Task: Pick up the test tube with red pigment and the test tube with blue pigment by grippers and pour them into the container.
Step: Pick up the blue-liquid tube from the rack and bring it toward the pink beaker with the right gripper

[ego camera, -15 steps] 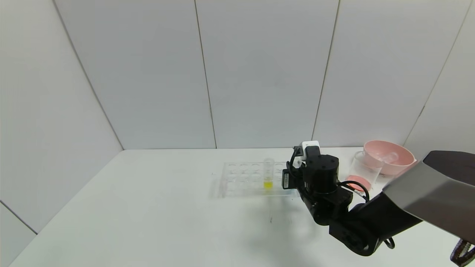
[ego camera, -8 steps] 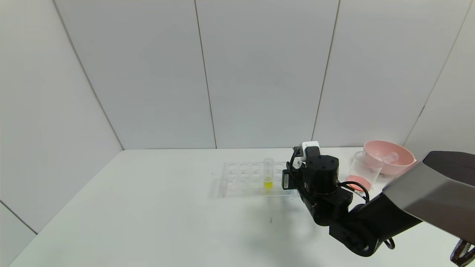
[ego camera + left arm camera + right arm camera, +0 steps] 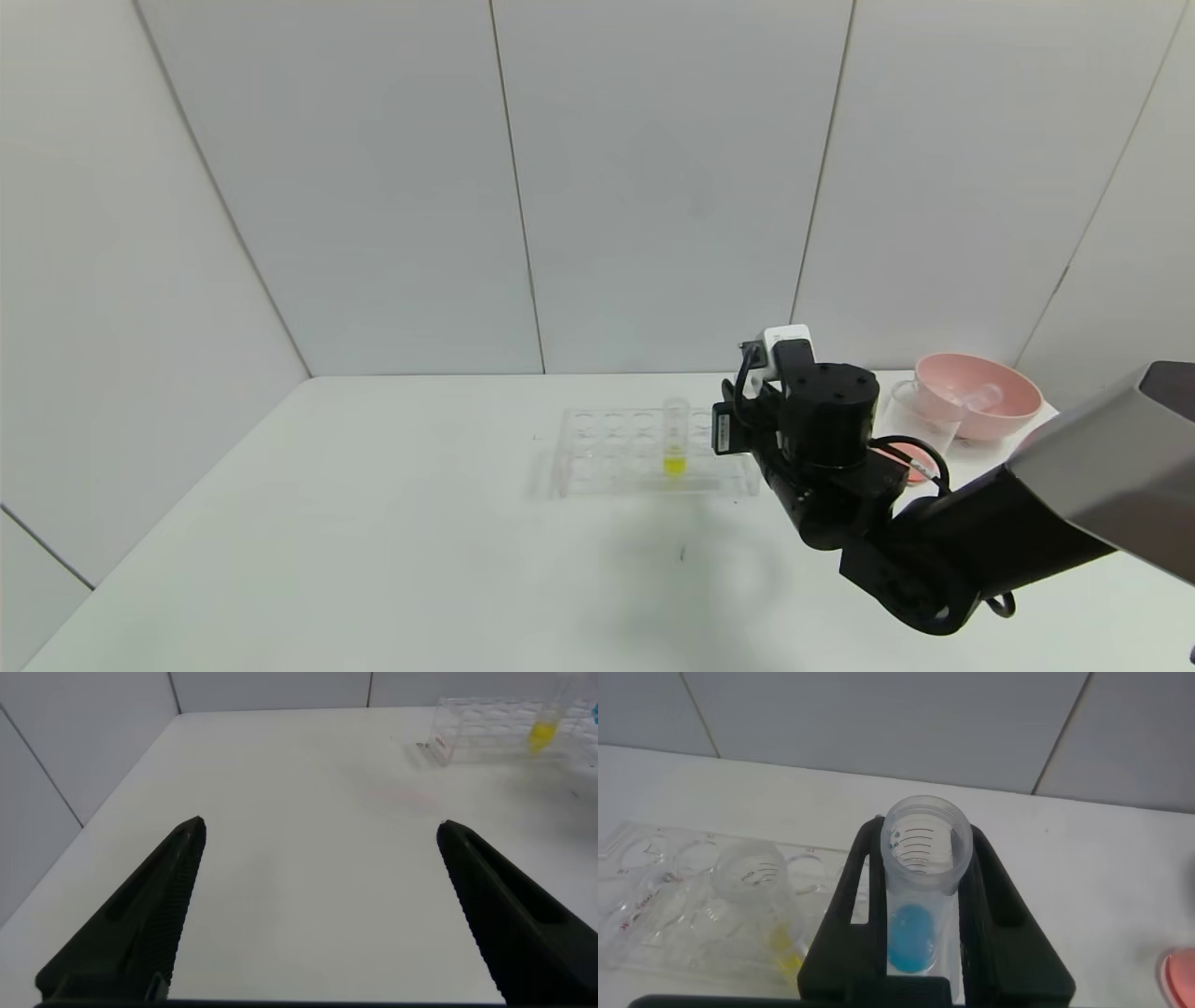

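Observation:
My right gripper [image 3: 923, 838] is shut on the test tube with blue pigment [image 3: 913, 938], which stands upright between the black fingers with its mouth open. In the head view the thick black wrist [image 3: 826, 420] hides that gripper and tube; it hovers just right of the clear rack [image 3: 616, 453]. The container [image 3: 910, 411] stands to the right, partly behind the wrist, with red liquid [image 3: 920, 464] at its bottom. No test tube with red pigment is in view. My left gripper [image 3: 320, 829] hangs open over bare table, far from the rack.
A tube with yellow liquid [image 3: 674, 439] stands in the rack. A pink bowl [image 3: 1013, 397] sits behind the container at the table's far right, with a clear tube [image 3: 980, 397] lying in it. White walls close the table at the back and left.
My right arm has risen a little, still gripping the blue tube. Nothing else has moved.

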You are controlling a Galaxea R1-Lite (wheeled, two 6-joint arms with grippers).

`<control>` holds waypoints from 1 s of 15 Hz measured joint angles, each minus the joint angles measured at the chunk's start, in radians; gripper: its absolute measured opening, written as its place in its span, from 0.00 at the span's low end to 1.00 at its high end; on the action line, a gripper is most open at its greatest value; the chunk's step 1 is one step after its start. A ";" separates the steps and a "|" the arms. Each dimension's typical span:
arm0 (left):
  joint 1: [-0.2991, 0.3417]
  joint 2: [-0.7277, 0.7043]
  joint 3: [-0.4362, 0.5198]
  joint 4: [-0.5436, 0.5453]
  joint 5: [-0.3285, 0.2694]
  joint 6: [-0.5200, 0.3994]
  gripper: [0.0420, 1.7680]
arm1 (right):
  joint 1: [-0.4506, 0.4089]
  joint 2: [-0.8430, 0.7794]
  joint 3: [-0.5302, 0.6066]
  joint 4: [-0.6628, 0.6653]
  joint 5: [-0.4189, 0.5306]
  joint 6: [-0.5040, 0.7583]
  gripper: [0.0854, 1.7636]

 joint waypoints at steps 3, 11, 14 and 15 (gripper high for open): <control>0.000 0.000 0.000 0.000 0.000 0.000 1.00 | 0.006 -0.026 0.000 -0.002 0.001 -0.016 0.25; 0.000 0.000 0.000 0.000 0.000 0.000 1.00 | 0.014 -0.077 0.026 0.000 0.039 -0.016 0.25; 0.000 0.000 0.000 0.000 0.000 0.000 1.00 | -0.028 -0.158 0.110 0.016 0.191 -0.031 0.24; 0.000 0.000 0.000 0.000 0.000 0.000 1.00 | -0.055 -0.198 0.153 0.028 0.264 -0.042 0.25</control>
